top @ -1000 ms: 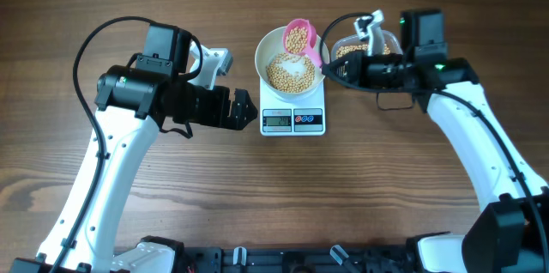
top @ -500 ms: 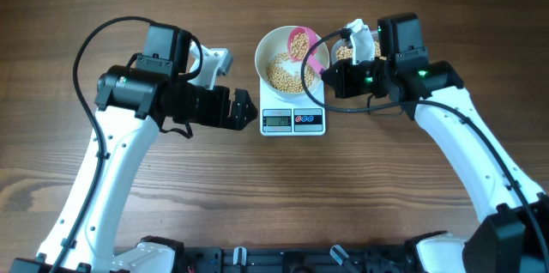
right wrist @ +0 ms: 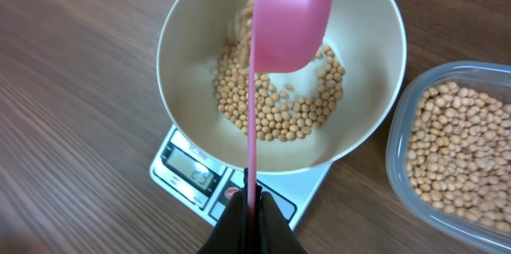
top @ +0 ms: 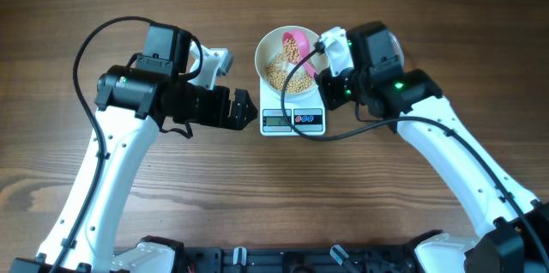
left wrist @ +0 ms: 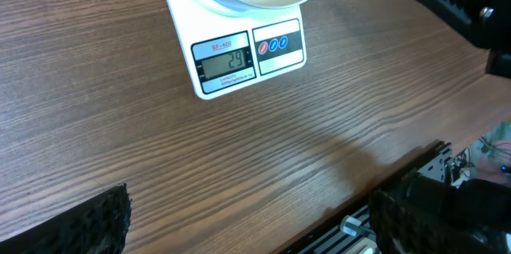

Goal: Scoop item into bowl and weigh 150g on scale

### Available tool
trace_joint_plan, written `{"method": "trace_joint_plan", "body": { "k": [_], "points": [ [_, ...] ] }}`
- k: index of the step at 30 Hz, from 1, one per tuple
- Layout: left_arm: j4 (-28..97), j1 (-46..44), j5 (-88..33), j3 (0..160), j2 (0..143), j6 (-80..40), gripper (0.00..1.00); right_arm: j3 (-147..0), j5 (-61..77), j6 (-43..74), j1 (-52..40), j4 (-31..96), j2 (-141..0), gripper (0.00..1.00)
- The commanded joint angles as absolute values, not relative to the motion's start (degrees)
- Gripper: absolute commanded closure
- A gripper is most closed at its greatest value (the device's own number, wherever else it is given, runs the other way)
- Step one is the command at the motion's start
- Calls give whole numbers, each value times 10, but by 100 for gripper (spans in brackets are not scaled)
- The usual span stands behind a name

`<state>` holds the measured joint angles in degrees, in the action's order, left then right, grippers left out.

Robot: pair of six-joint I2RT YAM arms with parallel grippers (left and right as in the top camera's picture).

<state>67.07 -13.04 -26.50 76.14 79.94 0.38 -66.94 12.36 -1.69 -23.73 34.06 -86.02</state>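
Wooden tabletop [top: 257, 196]: right fingers [right wrist: 234, 226] clamp a scoop [right wrist: 291, 14] tipped over the bowl [right wrist: 375, 38] of beans [right wrist: 279, 114] (left fingers [left wrist: 72, 226] spread, empty).

Beans [right wrist: 271, 122] in bowl [right wrist: 375, 38] atop scale [left wrist: 249, 50]

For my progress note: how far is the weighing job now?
Done: the bowl sits on the scale with some beans in it. In hand: the right gripper tips the pink scoop over it. Left: probably more scoops from the tub.
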Motion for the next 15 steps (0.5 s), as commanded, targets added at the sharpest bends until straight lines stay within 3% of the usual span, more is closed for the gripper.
{"method": "trace_joint_plan", "body": {
  "k": [1,15],
  "points": [
    [669,-133,-274,761,804,13,0,-668,77,-45,-246,344,-847,96],
    [669,-133,-274,761,804,13,0,-668,71,-86,-246,359,-847,96]
  ]
}}
